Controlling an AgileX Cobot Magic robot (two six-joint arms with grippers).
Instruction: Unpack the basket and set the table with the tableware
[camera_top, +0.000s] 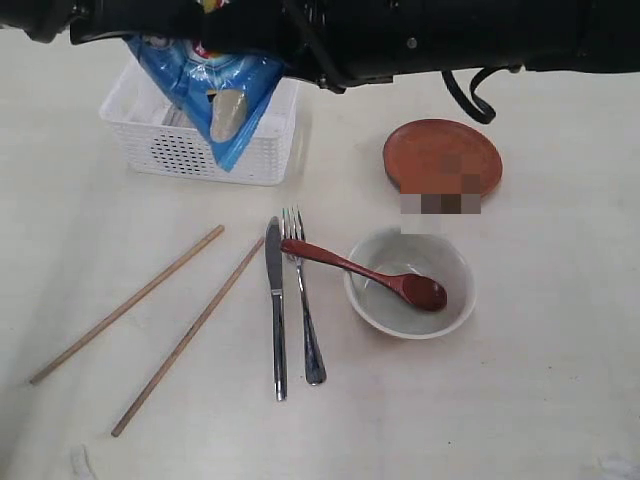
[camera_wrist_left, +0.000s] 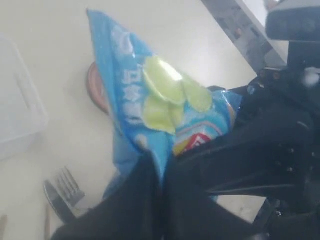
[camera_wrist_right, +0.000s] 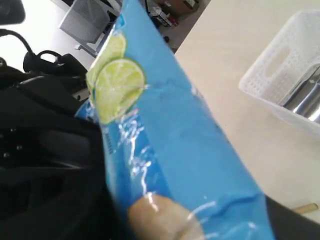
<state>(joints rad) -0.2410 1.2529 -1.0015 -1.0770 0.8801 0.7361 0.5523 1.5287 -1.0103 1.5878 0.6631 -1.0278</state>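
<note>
Left claw (camera_wrist_left: 162, 170) is clamped tight on the blue crisp bag (camera_top: 225, 90), which hangs over the white basket (camera_top: 180, 150) at the far side of the worktop (camera_top: 520, 400). Right claw (camera_wrist_right: 190, 225) is up against the same bag; I cannot tell how wide it stands. A steel cup (camera_wrist_right: 305, 97) lies in the basket. Laid out: two chopsticks (camera_top: 130, 305), knife (camera_top: 276, 310) beside fork (camera_top: 303, 300), spoon (camera_top: 370, 272) resting in the bowl (camera_top: 455, 300), brown plate (camera_top: 440, 155) just beyond.
</note>
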